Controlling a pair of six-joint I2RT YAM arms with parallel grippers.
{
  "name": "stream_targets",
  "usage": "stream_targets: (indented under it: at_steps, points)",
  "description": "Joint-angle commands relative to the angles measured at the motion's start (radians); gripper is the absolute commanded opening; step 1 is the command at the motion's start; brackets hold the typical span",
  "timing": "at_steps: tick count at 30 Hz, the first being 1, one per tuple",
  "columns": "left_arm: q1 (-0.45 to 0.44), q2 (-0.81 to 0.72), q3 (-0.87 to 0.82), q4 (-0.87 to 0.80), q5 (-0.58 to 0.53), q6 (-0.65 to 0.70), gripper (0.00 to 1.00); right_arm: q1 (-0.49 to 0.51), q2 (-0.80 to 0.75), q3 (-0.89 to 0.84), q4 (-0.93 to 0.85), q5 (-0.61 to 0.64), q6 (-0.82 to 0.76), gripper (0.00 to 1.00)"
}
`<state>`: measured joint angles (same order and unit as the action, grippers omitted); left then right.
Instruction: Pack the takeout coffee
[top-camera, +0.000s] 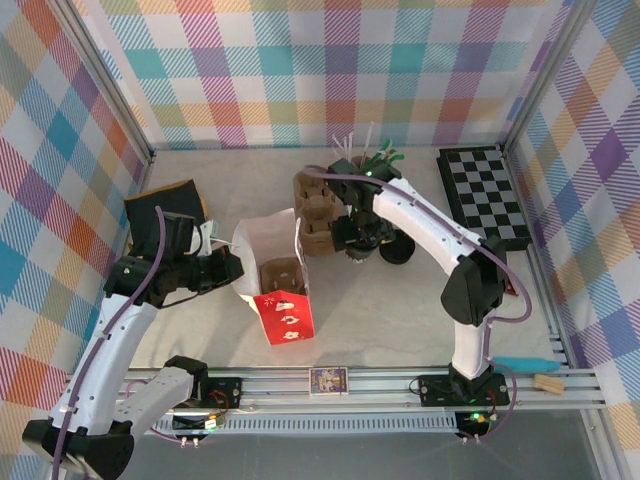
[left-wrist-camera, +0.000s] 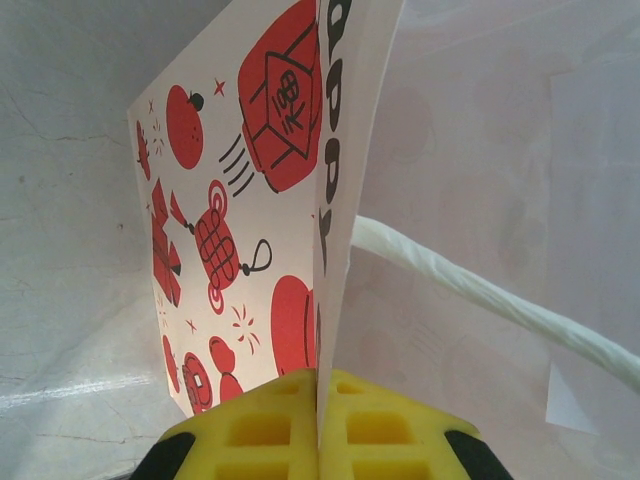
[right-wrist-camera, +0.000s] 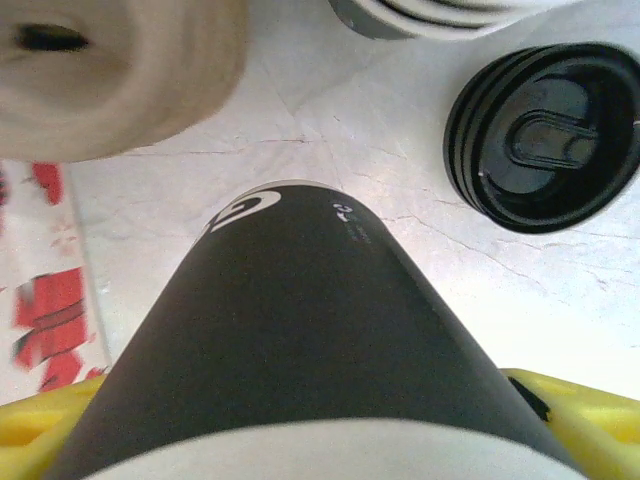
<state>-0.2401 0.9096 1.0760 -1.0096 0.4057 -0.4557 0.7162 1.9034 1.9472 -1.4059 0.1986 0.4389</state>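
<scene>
The takeout coffee (right-wrist-camera: 300, 320), a white cup with a wide dark band, sits between the yellow pads (right-wrist-camera: 585, 415) of my right gripper (right-wrist-camera: 310, 425), which is shut on its sides. Its top is hidden. In the top view the right gripper (top-camera: 358, 240) hangs low just right of the paper bag (top-camera: 268, 250), and the arm covers the cup. The bag stands open, white inside with a red printed front (top-camera: 285, 315) and a cardboard cup holder (top-camera: 282, 272) in it. My left gripper (top-camera: 232, 268) is shut on the bag's left rim; the pads (left-wrist-camera: 260, 430) pinch the printed wall (left-wrist-camera: 250, 200) beside the rope handle (left-wrist-camera: 480, 295).
A loose black lid (right-wrist-camera: 545, 135) lies on the table right of the cup, also the lid (top-camera: 397, 250) under the right arm. Stacked paper cups (right-wrist-camera: 440, 15) and brown carriers (top-camera: 318, 210) stand behind. A chessboard (top-camera: 485, 195) lies at the back right, a black board (top-camera: 170, 200) at the left.
</scene>
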Motion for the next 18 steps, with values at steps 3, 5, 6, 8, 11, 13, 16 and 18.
stream_targets:
  at_steps: [3,5,6,8,11,13,16,18]
  points:
    - [0.013,0.003,0.021,0.016,-0.028,0.017,0.00,0.045,0.056,0.374,-0.283,0.009,-0.020,0.58]
    - [0.012,0.003,0.022,0.019,-0.037,0.019,0.00,0.066,0.143,0.625,-0.380,0.004,-0.036,0.57]
    - [0.012,0.002,0.025,0.020,-0.042,0.019,0.00,0.074,0.155,0.688,-0.381,-0.019,-0.049,0.54]
    - [0.012,-0.002,0.036,0.022,-0.056,0.021,0.00,0.077,0.147,0.751,-0.356,-0.065,-0.021,0.53]
    - [0.012,0.001,0.055,0.021,-0.063,0.026,0.00,0.081,0.119,0.759,-0.311,-0.103,-0.006,0.52]
    - [0.009,0.015,0.068,0.015,-0.050,0.030,0.00,0.087,0.105,0.761,-0.280,-0.109,-0.007,0.52]
    - [-0.005,0.046,0.111,-0.031,-0.074,0.053,0.00,0.095,0.075,0.769,-0.204,-0.131,-0.003,0.51]
    - [-0.019,0.062,0.137,-0.052,-0.101,0.064,0.00,0.098,0.058,0.771,-0.158,-0.146,0.002,0.51]
